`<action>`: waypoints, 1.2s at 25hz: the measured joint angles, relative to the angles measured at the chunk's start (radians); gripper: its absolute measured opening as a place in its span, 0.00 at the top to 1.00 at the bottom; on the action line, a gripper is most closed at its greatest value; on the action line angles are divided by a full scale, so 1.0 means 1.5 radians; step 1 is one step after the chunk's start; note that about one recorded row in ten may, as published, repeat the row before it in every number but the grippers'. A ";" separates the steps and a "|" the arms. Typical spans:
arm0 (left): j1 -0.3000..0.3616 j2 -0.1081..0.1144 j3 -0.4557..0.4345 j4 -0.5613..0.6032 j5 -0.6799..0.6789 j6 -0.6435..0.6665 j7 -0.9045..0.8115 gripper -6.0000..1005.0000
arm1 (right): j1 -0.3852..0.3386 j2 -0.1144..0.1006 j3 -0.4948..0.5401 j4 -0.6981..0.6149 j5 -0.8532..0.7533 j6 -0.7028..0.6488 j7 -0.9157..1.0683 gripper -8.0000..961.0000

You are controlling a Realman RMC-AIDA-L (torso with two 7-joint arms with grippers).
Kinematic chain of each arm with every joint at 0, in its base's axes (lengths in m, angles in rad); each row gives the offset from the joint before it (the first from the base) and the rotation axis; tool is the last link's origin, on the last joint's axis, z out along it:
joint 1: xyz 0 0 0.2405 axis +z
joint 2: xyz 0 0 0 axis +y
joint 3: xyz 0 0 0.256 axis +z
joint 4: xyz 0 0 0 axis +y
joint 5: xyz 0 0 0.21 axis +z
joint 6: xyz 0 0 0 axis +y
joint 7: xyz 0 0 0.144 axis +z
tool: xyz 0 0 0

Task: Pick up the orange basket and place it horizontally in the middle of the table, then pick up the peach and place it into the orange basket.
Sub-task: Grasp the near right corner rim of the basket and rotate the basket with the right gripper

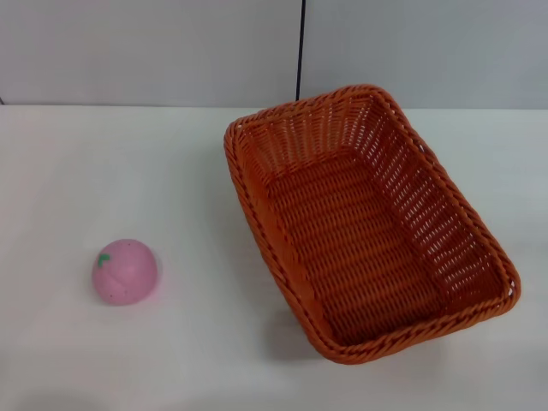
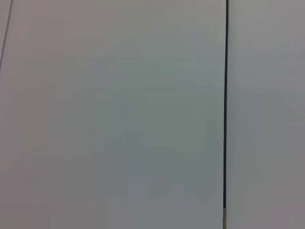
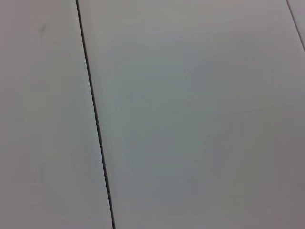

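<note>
The orange basket (image 1: 368, 224) lies on the white table (image 1: 103, 171), right of centre in the head view. Its long axis runs diagonally from the far middle toward the near right, and it holds nothing. The pink peach (image 1: 125, 271) with its green leaf mark sits alone at the near left, well apart from the basket. Neither gripper appears in any view. Both wrist views show only pale wall panels with a dark seam.
A grey wall (image 1: 154, 51) with a dark vertical seam (image 1: 300, 51) stands behind the table's far edge. Bare tabletop lies between the peach and the basket and along the near edge.
</note>
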 joint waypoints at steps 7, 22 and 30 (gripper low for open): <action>0.003 0.000 0.000 0.000 -0.002 -0.002 0.000 0.18 | 0.000 0.001 0.000 0.002 0.000 0.007 0.001 0.25; -0.013 0.001 -0.001 -0.004 -0.004 0.027 -0.003 0.18 | -0.066 -0.011 0.000 -0.195 -0.280 0.029 0.224 0.25; -0.028 0.001 0.000 -0.003 -0.001 0.073 -0.004 0.18 | -0.084 -0.018 0.086 -0.646 -0.723 0.088 0.858 0.26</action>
